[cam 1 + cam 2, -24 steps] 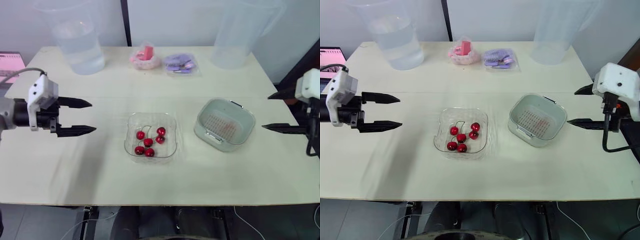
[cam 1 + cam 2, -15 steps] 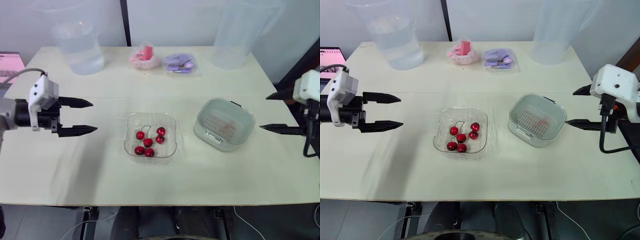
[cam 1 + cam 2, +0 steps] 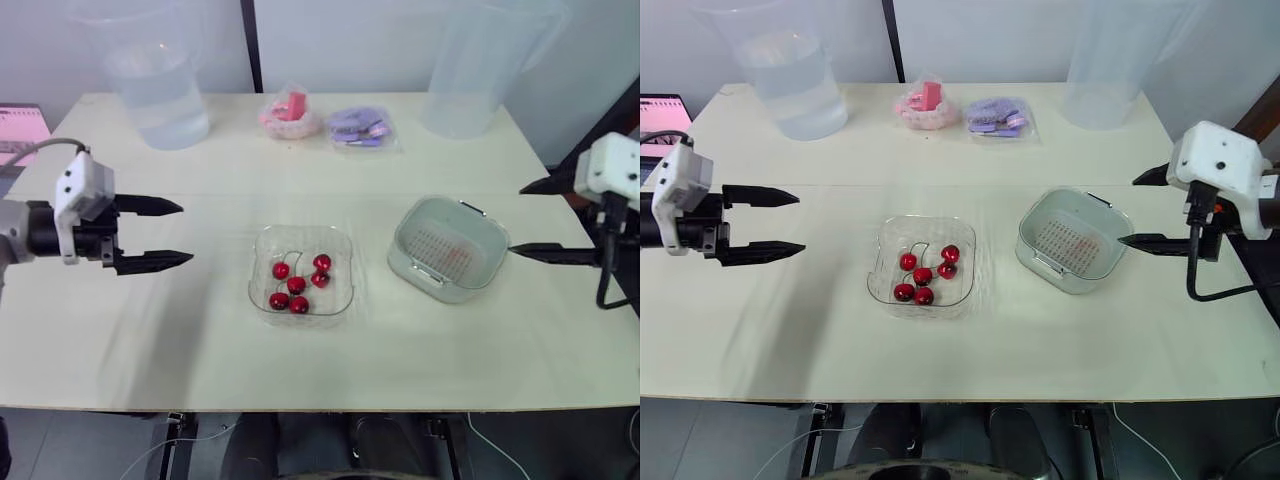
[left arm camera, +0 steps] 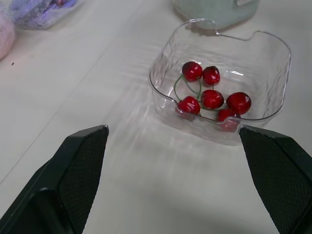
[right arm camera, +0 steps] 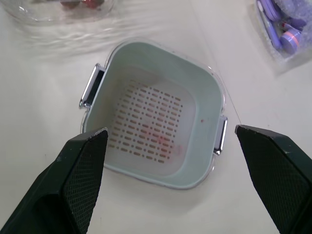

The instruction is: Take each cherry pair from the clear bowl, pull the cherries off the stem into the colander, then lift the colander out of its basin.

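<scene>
Left claw [image 3: 187,232] wide, right claw [image 3: 1128,210] wide near colander [image 3: 1076,240]; its handles [image 3: 1099,199] lie diagonal.

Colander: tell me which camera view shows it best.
Right wrist view: the colander sits close and central, its slots and both handles plain. Both eye views show it whole but farther off; the left wrist view catches its edge.

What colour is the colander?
The colander is pale mint green; it shows best in the right wrist view.
</scene>
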Action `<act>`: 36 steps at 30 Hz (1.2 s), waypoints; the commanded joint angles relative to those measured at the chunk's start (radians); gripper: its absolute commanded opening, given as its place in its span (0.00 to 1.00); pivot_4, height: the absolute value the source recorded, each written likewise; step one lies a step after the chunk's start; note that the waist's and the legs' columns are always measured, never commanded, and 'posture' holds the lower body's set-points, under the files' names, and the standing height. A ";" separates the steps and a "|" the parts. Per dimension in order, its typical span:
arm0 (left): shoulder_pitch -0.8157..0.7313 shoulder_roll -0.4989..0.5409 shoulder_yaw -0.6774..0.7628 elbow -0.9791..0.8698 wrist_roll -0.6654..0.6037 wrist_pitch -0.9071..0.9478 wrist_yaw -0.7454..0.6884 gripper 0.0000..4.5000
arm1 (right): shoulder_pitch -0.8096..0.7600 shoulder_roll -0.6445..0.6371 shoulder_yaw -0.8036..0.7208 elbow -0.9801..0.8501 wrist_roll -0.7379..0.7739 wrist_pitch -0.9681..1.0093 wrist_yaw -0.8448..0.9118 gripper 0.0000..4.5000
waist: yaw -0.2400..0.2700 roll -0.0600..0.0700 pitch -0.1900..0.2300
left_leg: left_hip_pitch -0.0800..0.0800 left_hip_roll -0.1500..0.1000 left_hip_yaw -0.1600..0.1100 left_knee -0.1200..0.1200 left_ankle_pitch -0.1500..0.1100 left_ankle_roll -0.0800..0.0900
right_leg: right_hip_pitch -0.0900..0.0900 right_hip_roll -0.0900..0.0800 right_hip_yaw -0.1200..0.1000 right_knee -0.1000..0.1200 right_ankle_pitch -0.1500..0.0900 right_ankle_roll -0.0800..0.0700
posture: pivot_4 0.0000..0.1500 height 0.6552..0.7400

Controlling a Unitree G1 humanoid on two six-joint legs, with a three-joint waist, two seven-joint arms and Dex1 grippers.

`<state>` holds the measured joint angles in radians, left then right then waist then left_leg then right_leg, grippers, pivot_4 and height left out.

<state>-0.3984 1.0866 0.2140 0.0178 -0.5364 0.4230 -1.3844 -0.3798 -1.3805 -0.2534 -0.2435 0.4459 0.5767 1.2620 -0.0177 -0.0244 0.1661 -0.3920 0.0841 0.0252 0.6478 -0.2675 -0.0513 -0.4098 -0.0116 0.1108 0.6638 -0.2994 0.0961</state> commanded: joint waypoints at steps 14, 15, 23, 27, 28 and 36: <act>0.043 -0.014 0.004 -0.067 0.031 -0.061 0.011 1.00 | -0.646 0.462 0.619 -0.126 -0.012 0.376 -0.085 1.00 | -0.003 0.000 0.000 | -0.001 0.000 0.000 0.000 0.000 0.000 | -0.003 0.000 0.000 0.002 0.000 0.000 | 1.00 0.96; 0.047 -0.016 0.004 -0.070 0.031 -0.061 0.014 1.00 | -0.679 0.496 0.665 -0.112 -0.031 0.386 -0.078 1.00 | -0.003 0.000 0.000 | -0.001 0.000 0.000 0.000 0.000 0.000 | -0.003 0.000 0.000 0.002 0.000 0.000 | 1.00 0.96; 0.101 -0.037 0.027 -0.116 0.022 -0.058 0.054 1.00 | -0.836 0.689 0.944 0.048 -0.192 0.397 -0.046 1.00 | 0.001 0.000 0.000 | -0.003 0.000 0.001 0.001 0.000 0.000 | -0.004 0.000 0.000 0.002 0.000 0.000 | 1.00 0.96; 0.136 -0.051 0.044 -0.146 0.019 -0.061 0.084 1.00 | -0.842 0.732 1.012 0.075 -0.241 0.381 -0.028 1.00 | 0.000 0.000 0.000 | -0.003 0.000 0.000 0.000 0.000 0.000 | -0.004 0.000 0.000 0.002 0.001 0.001 | 1.00 0.96; 0.140 -0.053 0.046 -0.151 0.018 -0.060 0.090 1.00 | -0.840 0.740 1.021 0.080 -0.251 0.378 -0.026 1.00 | -0.001 0.000 0.000 | -0.003 0.000 0.000 0.000 0.000 0.000 | -0.004 0.000 -0.001 0.002 0.001 0.002 | 1.00 0.96; 0.187 -0.067 0.069 -0.202 0.010 -0.053 0.135 1.00 | -0.827 0.796 1.115 0.144 -0.385 0.295 -0.031 0.58 | -0.003 0.000 0.000 | -0.003 0.000 0.000 0.000 0.000 0.000 | -0.004 0.000 0.000 0.002 0.001 0.002 | 1.00 0.96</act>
<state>-0.2074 1.0167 0.2428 -0.1565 -0.5137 0.3779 -1.2600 -1.1921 -0.5957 0.8607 -0.1054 0.0970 0.8931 1.2382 -0.0203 -0.0245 0.1658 -0.3946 0.0846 0.0255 0.6478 -0.2675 -0.0513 -0.4138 -0.0113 0.1103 0.6658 -0.2982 0.0977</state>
